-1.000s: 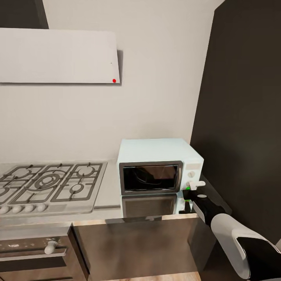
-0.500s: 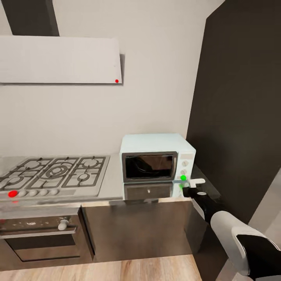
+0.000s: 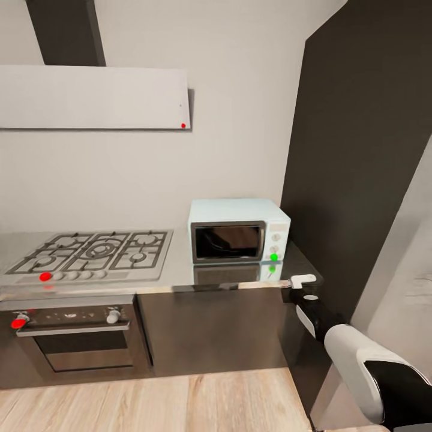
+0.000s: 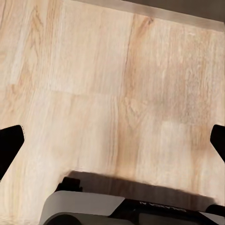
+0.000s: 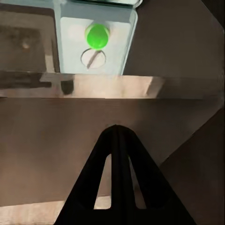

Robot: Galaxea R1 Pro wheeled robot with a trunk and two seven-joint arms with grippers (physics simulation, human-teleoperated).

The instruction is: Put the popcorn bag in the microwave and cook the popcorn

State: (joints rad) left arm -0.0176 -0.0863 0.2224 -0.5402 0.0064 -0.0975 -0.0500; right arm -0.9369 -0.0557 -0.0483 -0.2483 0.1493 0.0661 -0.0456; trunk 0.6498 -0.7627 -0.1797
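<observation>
right now the microwave [image 3: 238,231] sits on the countertop [image 3: 180,277] ahead of the right gripper [image 5: 116,140], whose fingers are pressed together on nothing, just off the counter's front edge. the right arm is clearly the nearer one. the left gripper [image 4: 112,140] is spread wide over the wooden floor [image 4: 112,84]. count: one microwave, door closed, one green light [image 3: 274,257] lit, two knobs; one hob [image 3: 96,253].

You couldn't see inside the microwave [image 3: 239,231]: its dark door glass hid the cavity. The hob [image 3: 90,255] and oven [image 3: 72,336] were cut at the head view's left edge. Left gripper [image 4: 112,140] fingers ran off the frame sides.
</observation>
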